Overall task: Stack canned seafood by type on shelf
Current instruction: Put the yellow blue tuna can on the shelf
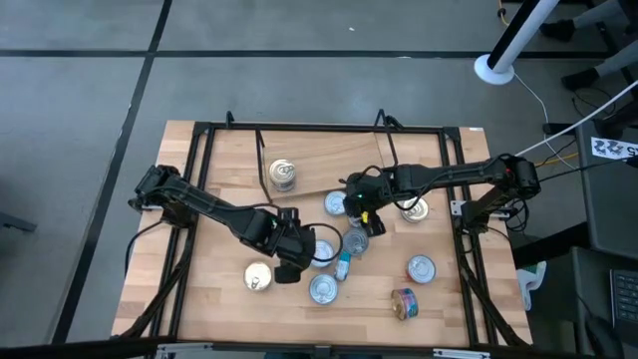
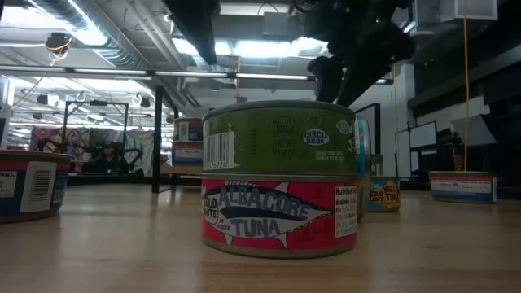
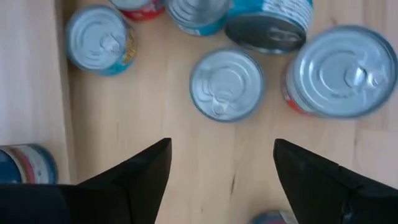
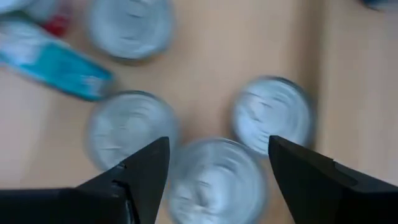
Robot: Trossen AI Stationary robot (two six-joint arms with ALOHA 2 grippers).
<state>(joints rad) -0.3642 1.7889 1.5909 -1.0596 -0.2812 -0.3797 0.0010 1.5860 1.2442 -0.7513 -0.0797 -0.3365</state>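
Observation:
Several round tins of canned seafood stand scattered on the table's middle and near part, such as a silver-lidded one point(image 1: 356, 239) and a gold-lidded one point(image 1: 257, 276). A teal tin point(image 1: 342, 266) lies on its side. Nearest the low camera, a green tin sits on a red tuna tin point(image 2: 281, 218). The shelf's board point(image 1: 334, 165) shows at the far middle, with a tin point(image 1: 283, 175) on its left part. My left gripper point(image 1: 294, 269) point(image 3: 222, 163) hangs open above the tins. My right gripper point(image 1: 371, 224) point(image 4: 217, 158) is open too, above a cluster of silver lids point(image 4: 214, 180).
A black rail frame point(image 1: 199, 130) runs around the tabletop. A multicoloured tin point(image 1: 404, 303) lies on its side near the front right, with another tin point(image 1: 421, 268) beside it. Bare wood shows along the table's left part point(image 1: 219, 170). A white pole base point(image 1: 495, 68) stands on the floor beyond.

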